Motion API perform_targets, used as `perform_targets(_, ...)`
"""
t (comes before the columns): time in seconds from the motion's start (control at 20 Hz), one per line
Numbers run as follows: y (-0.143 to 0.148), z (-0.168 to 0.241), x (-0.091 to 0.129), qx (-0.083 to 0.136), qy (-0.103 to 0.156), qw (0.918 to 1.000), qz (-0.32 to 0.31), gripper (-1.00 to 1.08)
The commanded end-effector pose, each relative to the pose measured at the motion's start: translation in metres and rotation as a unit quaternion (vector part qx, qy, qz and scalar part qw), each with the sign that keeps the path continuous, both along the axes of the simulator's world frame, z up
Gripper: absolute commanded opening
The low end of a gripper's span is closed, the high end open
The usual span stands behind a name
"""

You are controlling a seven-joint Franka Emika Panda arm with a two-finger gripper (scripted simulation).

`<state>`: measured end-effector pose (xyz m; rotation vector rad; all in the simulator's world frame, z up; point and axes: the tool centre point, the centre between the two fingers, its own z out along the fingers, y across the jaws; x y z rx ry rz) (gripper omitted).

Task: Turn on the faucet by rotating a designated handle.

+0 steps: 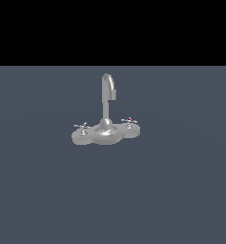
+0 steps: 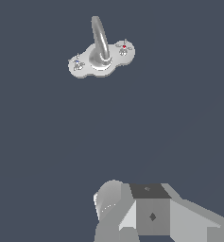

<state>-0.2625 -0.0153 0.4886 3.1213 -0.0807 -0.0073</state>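
Observation:
The small silver faucet [image 1: 106, 125] stands on the dark grey floor, with a tall hooked spout [image 1: 108, 88] and a flat lobed base. The silver cross handle [image 1: 81, 126] with a blue dot sits on the lobe at the exterior view's left. The matching cross knob with a red dot [image 1: 129, 121] sits on the lobe at the exterior view's right. The wrist view shows the faucet [image 2: 100, 56] from above, with the blue-dot handle [image 2: 77, 63] and the red-dot knob [image 2: 124, 48]. Only grey parts of my gripper [image 2: 146, 217] show at that picture's edge, far from the faucet. Its fingertips are hidden. The exterior view shows no arm.
The flat dark grey floor [image 1: 171, 190] stretches all around the faucet. A black band fills the background above it in the exterior view. Nothing else stands in either view.

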Motion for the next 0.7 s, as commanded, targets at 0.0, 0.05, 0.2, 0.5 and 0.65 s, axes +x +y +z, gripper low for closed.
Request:
perform_targets(0.0,0.000,0.000,0.002,-0.001,0.000,1.0000,-0.003,-0.28)
perform_targets(0.05,0.007,-0.021,0.000,-0.011,0.033,0.9993,0.011,-0.16)
perform_targets(0.2,0.026,-0.064,0.009,-0.011,0.062,0.9974,0.035,-0.11)
perform_targets(0.5,0.061,-0.152,0.029,0.042,0.120,0.9916,0.021,-0.08)
perform_targets(0.65,0.070,-0.189,0.046,0.039,0.131,0.9899,0.038,0.26)
